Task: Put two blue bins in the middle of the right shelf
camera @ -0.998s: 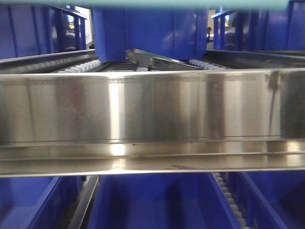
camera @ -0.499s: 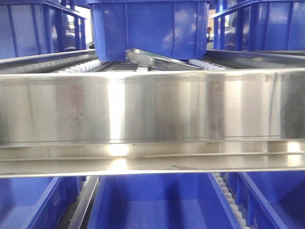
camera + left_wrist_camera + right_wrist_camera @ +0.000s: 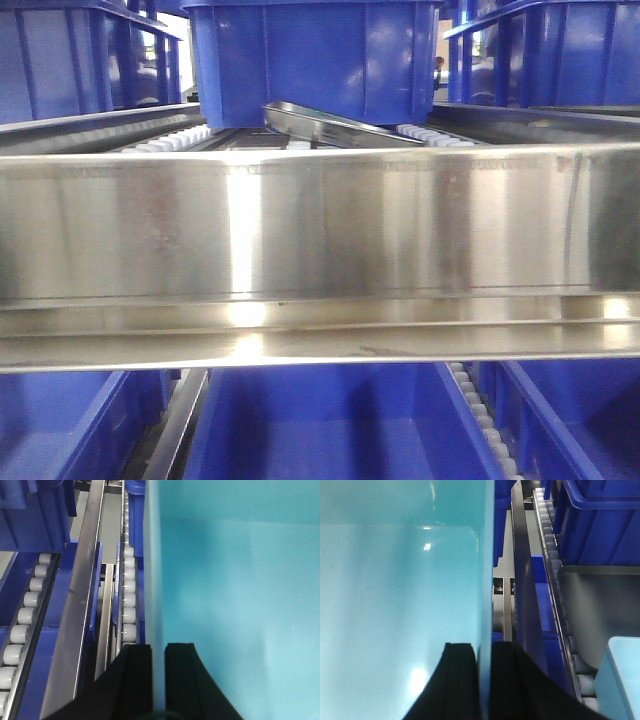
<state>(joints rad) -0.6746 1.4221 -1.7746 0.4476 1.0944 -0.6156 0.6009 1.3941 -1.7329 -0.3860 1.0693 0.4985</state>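
Observation:
A pale aqua-blue bin [image 3: 240,605] fills the right side of the left wrist view and the left side of the right wrist view [image 3: 395,595]. My left gripper [image 3: 158,652] is shut on its left wall, one finger inside and one outside. My right gripper [image 3: 484,652] is shut on its right wall in the same way. The bin hangs above the shelf's roller lanes. It does not show in the front view. A pale blue corner [image 3: 620,675] shows at the lower right of the right wrist view; I cannot tell if it is the second bin.
A broad steel shelf rail [image 3: 320,230] crosses the front view. A royal-blue bin [image 3: 310,60] stands behind it on rollers, with more below. White rollers [image 3: 129,600] run left of the bin. On the right are rollers [image 3: 552,545], a grey tray [image 3: 605,610] and a royal-blue bin [image 3: 600,520].
Two seconds ago a blurred aqua strip lay along the top edge of the front view. It has gone out of that view. The shelf and the royal-blue bins have not moved.

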